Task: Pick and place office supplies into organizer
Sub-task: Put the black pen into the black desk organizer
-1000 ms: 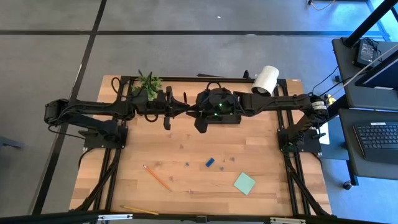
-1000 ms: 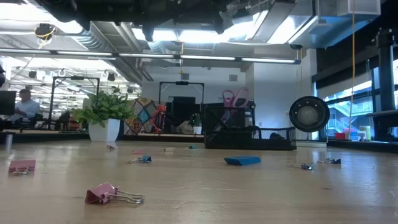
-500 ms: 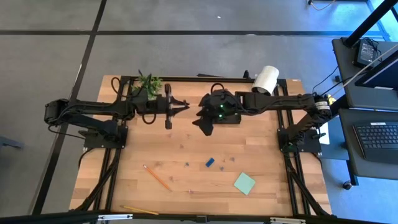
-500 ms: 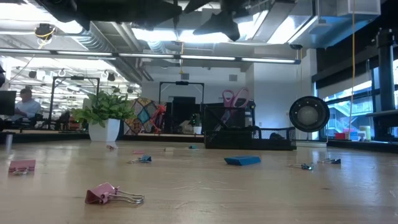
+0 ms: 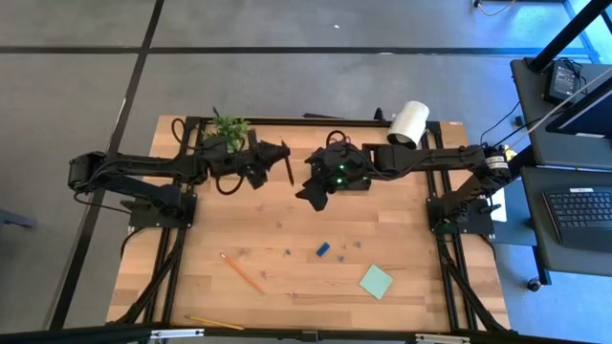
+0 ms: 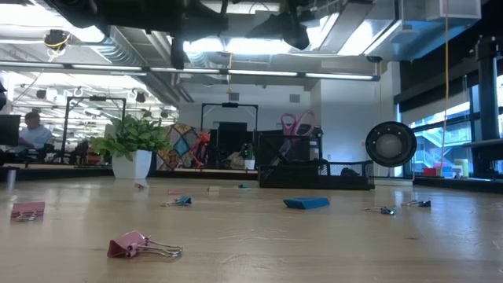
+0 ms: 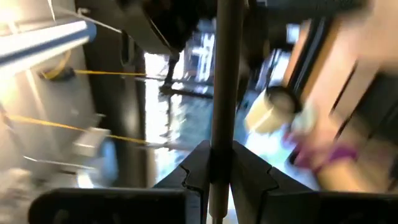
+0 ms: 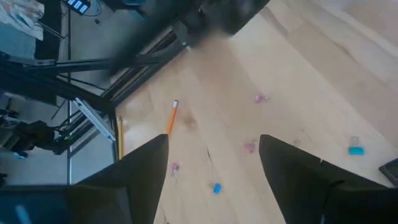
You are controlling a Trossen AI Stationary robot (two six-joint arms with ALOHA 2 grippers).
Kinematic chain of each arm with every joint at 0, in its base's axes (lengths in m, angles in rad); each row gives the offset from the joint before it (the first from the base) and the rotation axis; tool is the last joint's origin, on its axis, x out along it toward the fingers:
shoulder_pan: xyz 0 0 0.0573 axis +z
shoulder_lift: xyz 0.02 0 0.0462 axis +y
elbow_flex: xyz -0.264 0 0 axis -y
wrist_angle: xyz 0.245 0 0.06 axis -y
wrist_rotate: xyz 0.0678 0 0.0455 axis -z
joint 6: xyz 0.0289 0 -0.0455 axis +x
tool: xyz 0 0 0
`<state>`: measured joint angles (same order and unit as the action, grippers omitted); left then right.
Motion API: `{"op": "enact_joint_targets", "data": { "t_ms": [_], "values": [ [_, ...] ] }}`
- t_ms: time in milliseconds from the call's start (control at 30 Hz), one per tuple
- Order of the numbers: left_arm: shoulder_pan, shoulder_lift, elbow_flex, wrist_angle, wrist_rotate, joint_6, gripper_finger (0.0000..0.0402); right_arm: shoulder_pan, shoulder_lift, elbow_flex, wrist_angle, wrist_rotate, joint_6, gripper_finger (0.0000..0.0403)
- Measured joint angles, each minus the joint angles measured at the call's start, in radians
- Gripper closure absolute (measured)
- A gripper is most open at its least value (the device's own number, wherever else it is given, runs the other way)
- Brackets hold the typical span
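My left gripper hovers above the table's far middle, shut on a thin black pen, just left of the organizer. That black tray is mostly hidden under my right arm; the low view shows the organizer with purple scissors standing in it. My right gripper is open and empty, raised at the organizer's near-left side. A blue block, a green sticky-note pad and two pencils lie flat on the table. My left gripper pinches the pen's shaft between its two fingers. The fingers lie across the shaft, which sticks out past them. The pen is lifted clear of the table.
A leafy plant stands at the far left, a white cylinder at the far right. Small binder clips are scattered over the near half of the table, among the loose supplies.
My left gripper has moved a little toward the table's far side and turned at the wrist. The pen has swung round with it and stayed in the hold.
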<state>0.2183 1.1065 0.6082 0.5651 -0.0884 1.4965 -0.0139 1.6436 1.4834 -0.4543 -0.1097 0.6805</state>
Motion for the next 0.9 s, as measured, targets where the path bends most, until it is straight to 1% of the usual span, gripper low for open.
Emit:
{"op": "enact_joint_targets", "data": {
  "t_ms": [133, 200, 267, 367, 433, 567, 700, 900],
  "values": [
    [-0.015, 0.0, 0.0, 0.0, -0.125, 0.311, 0.0359, 0.003, 0.0, 0.0, 0.0, 0.003, 0.024, 0.0148],
    [-0.027, 0.0, 0.0, 0.0, -0.195, 0.442, 0.0359, 0.003, 0.0, 0.0, 0.0, 0.003, 0.043, 0.0148],
    [-0.043, 0.0, 0.0, 0.0, -0.251, 0.555, 0.0359, 0.003, 0.0, 0.0, 0.0, 0.003, 0.054, 0.0148],
    [-0.072, 0.0, 0.0, 0.0, -0.281, 0.675, 0.0359, -0.002, 0.0, 0.0, 0.003, 0.035, 0.05, 0.0148],
    [-0.093, 0.0, 0.0, 0.0, -0.283, 0.696, 0.0359, -0.007, 0.0, 0.0, 0.024, 0.076, 0.035, 0.0148],
    [-0.132, 0.0, 0.001, 0.009, -0.28, 0.695, 0.0359, -0.026, 0.0, 0.0, 0.115, 0.14, -0.06, 0.0148],
    [-0.161, 0.0, 0.001, 0.016, -0.279, 0.693, 0.0359, -0.044, 0.0, 0.0, 0.185, 0.154, -0.11, 0.0148],
    [-0.19, 0.0, 0.001, 0.045, -0.279, 0.69, 0.0359, -0.058, 0.0, 0.0, 0.21, 0.154, -0.111, 0.0148]
  ]
}}
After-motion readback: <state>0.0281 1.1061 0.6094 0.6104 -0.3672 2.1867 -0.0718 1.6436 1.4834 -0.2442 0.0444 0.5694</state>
